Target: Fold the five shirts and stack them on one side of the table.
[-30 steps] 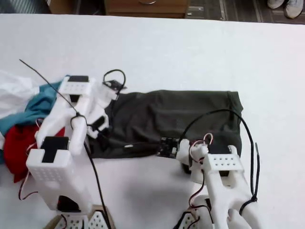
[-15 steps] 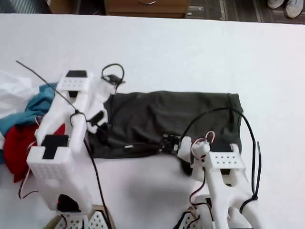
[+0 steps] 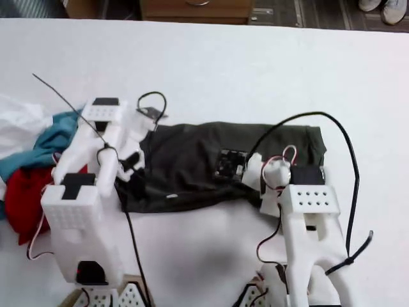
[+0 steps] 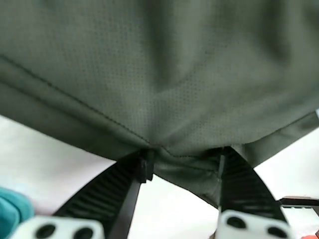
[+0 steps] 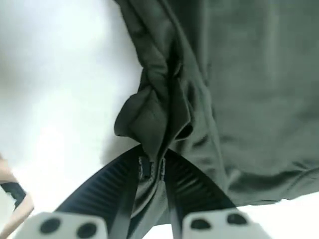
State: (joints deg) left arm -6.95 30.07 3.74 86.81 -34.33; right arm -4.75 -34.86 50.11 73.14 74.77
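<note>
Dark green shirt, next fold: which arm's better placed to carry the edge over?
Right. The right arm has its jaws shut on a bunched fold of the dark green shirt. The left arm has its jaws apart around the hem, not clamped.

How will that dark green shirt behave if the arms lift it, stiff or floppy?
Probably floppy: the shirt bunches into soft folds where the right gripper pinches it. Likely light for its size, since the weave looks thin and fine. It may sag and slide when raised, as its hem lies slack and wrinkled at the left gripper.
</note>
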